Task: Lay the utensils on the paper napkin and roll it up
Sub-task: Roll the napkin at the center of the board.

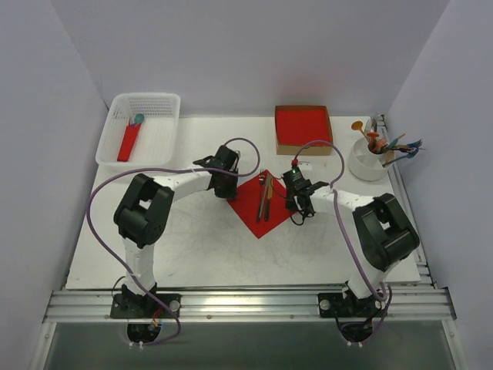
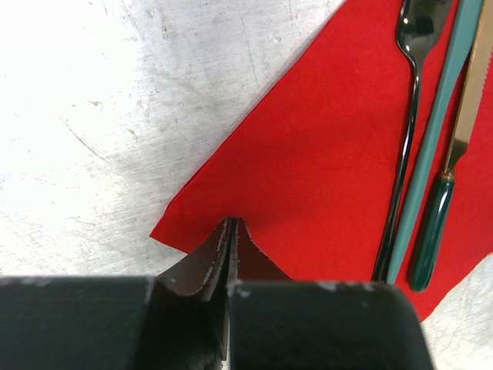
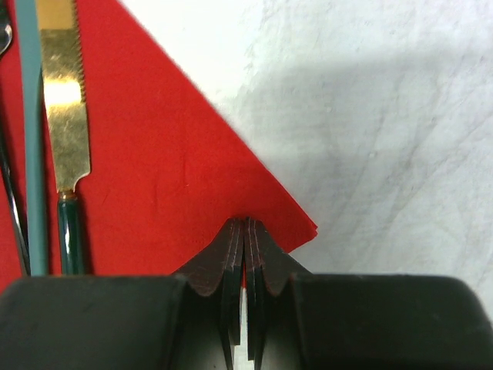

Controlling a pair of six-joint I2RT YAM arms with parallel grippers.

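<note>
Paper napkin (image 1: 246, 205): red square, flat at the middle of the table (image 1: 192, 247), turned as a diamond between the two arms. Side corners aimed at the grippers, likely so that each can be taken from its own side.
Utensils (image 1: 264, 199): three pieces side by side down the napkin's middle: dark fork (image 2: 407, 146), teal-handled piece (image 2: 435, 139), gold serrated knife (image 2: 464, 108) with dark green handle. Laid parallel and close together, which suits wrapping as one bundle.
Left gripper (image 2: 232, 224): fingers pressed together, tips down on the napkin's left edge just beside its corner.
Right gripper (image 3: 245, 223): fingers pressed together save a hairline slit, tips at the right corner. Possibly nipping the paper; too hidden by the fingers to tell.
Step judged: placing done, rolling not yet begun.
Next move: calls for lifting one corner over the utensils without dragging them.
Risk: thin paper tearing or sliding on the smooth top; pieces drifting apart.
Surroundings: white basket (image 1: 166, 100) holding a red roll (image 1: 128, 143), far left; cardboard box (image 1: 303, 148) of red sheets behind; white cup (image 1: 367, 163) of coloured cutlery, far right. All well apart from the napkin.
</note>
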